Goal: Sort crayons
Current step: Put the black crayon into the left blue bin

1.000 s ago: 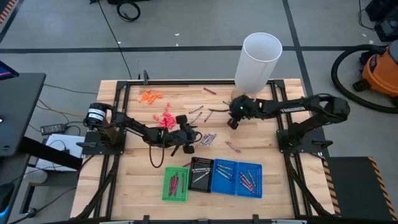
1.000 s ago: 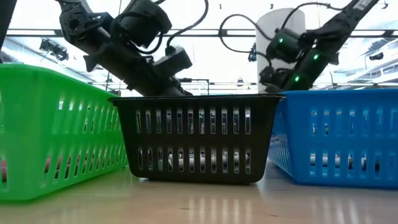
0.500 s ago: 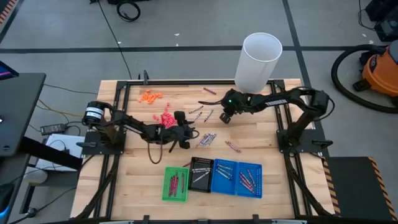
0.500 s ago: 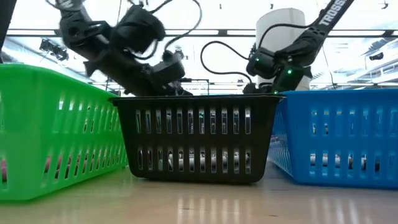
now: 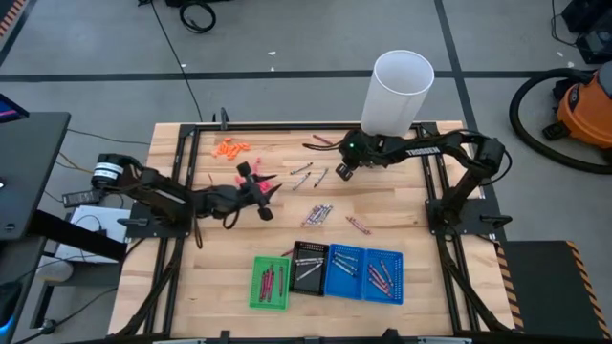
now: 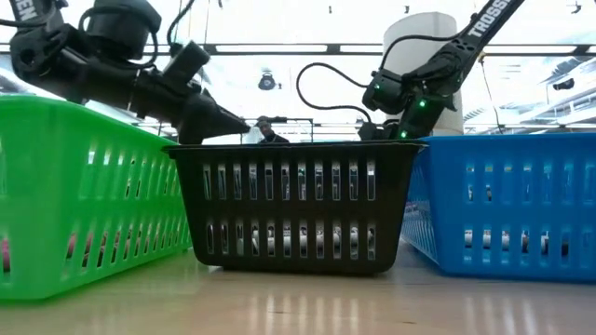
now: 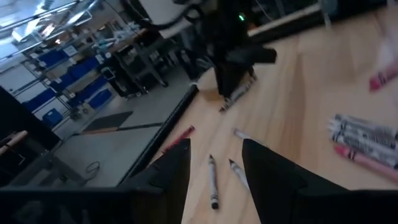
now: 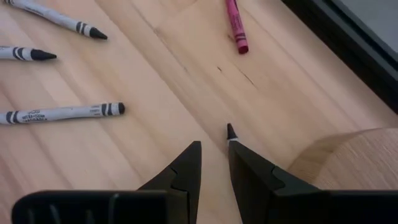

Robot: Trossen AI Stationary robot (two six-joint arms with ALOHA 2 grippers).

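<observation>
Table (image 5: 411,244): pale wood planks, visible grain, slight sheen. Baskets: slotted plastic, glossy – green (image 6: 84,186), black (image 6: 293,205), blue (image 6: 507,200). Crayons (image 8: 59,113): matt paper wraps, waxy tips. Fingers (image 8: 180,171): matt black plastic. White tube (image 5: 397,91), top centre: smooth, matt.

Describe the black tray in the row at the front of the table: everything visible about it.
The black tray is a small rectangular plastic basket with slotted walls, standing upright on the wooden table. It sits second in the row, between the green tray and the blue trays, close against both. Several silvery grey crayons lie inside; the low view shows pale shapes through its lower slots. No gripper touches it.
</observation>
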